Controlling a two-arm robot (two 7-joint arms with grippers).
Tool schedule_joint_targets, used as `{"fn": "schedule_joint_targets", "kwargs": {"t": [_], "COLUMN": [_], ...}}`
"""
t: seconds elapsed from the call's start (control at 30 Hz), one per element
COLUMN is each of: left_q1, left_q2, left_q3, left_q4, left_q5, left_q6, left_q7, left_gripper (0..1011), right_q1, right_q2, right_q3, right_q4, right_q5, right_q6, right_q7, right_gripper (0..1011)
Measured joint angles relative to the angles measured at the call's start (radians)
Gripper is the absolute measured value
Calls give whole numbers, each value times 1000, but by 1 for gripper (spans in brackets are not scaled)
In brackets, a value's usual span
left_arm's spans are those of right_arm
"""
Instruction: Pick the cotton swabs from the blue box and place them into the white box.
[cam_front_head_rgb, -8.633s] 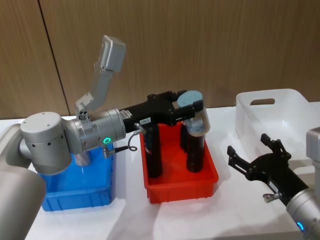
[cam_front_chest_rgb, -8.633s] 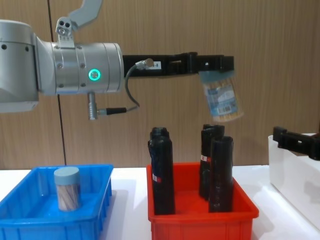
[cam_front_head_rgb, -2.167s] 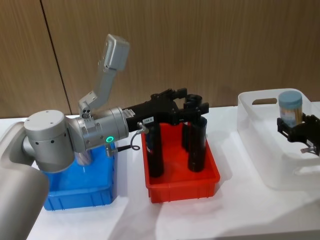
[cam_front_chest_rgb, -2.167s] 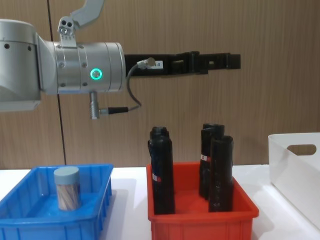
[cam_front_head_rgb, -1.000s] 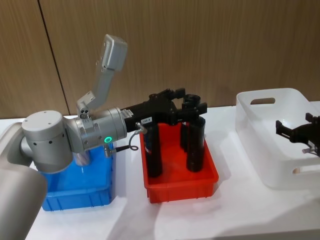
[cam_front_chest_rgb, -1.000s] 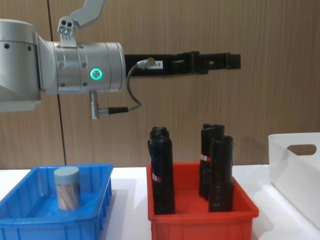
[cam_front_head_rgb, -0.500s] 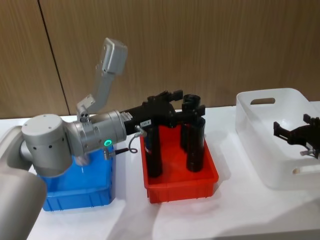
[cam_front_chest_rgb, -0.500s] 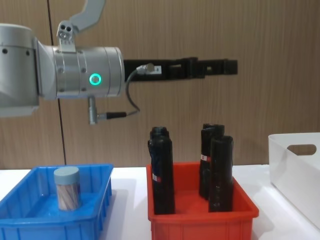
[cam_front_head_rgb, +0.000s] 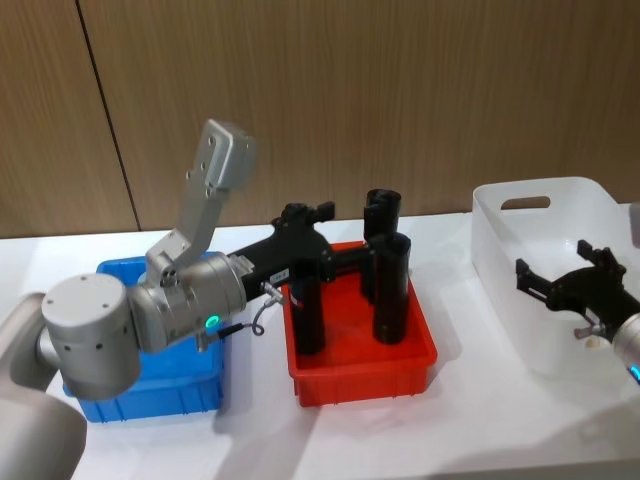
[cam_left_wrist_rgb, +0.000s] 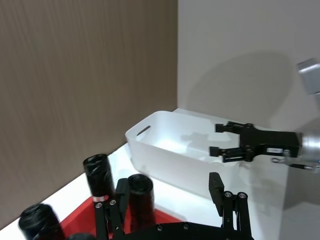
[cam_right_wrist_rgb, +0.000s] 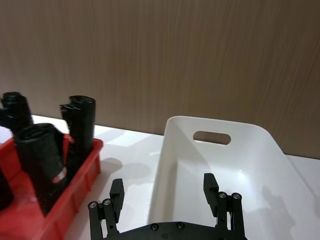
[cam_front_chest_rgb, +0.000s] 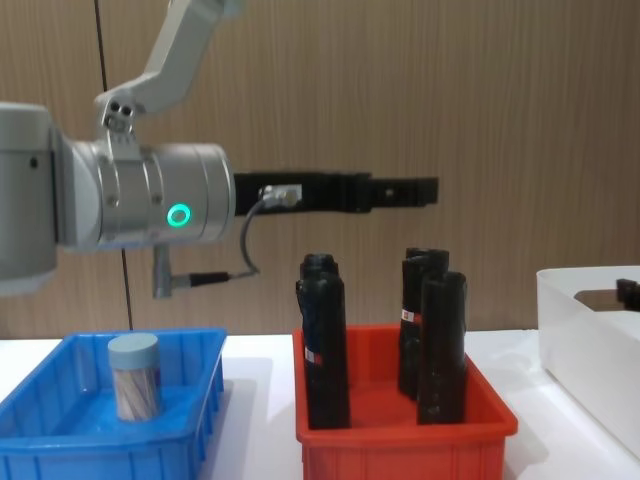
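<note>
One cotton swab jar stands upright in the blue box, near its middle. In the head view the left arm hides the inside of the blue box. My left gripper is open and holds nothing, high over the red bin's left side. My right gripper hangs open and without a load above the near part of the white box. The left wrist view shows the right gripper over the white box.
A red bin with four tall black cylinders stands between the blue box and the white box. A wooden wall closes the back. White tabletop lies open in front of the bins.
The right gripper let go of a jar over the white box and has drawn back towards me, open. The left arm has sunk and pulled back to the left.
</note>
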Motion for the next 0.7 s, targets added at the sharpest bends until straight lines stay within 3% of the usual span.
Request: {"fn": "schedule_joint_targets", "kwargs": {"t": [0.7], "left_q1": [154], "left_q2": [58], "left_q3": [28], "left_q4": [-138], "left_q5": [90], "left_q6": [-98], "left_q7": [279], "left_gripper": [1004], "right_q1": [-201], "right_q2": [-8], "right_q3": [-49], "right_q4": [-272], "right_q5": [20], "right_q6": [-47], "right_q7": [-59], "right_gripper": [1002]}}
